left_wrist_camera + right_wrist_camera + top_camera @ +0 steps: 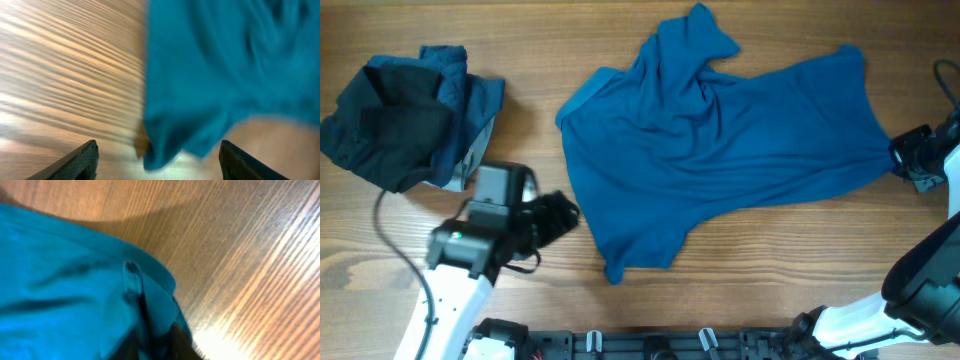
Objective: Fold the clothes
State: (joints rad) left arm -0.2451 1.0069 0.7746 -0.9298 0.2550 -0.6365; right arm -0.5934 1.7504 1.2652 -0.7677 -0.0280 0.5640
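Observation:
A large mid-blue T-shirt point(720, 140) lies crumpled and spread across the middle of the wooden table. My right gripper point(898, 158) is shut on its right edge; the right wrist view shows blue fabric point(75, 290) bunched between the fingers. My left gripper point(560, 215) is open and empty, just left of the shirt's lower left part. In the left wrist view the shirt's corner point(165, 145) lies between and beyond the two spread fingers point(157, 167), apart from them. A pile of near-black and blue clothes point(405, 115) with a grey lining sits at the far left.
Bare wooden tabletop point(770, 250) lies in front of the shirt. A black cable point(395, 240) runs along the left arm. The arm bases and a black rail point(650, 345) line the front edge.

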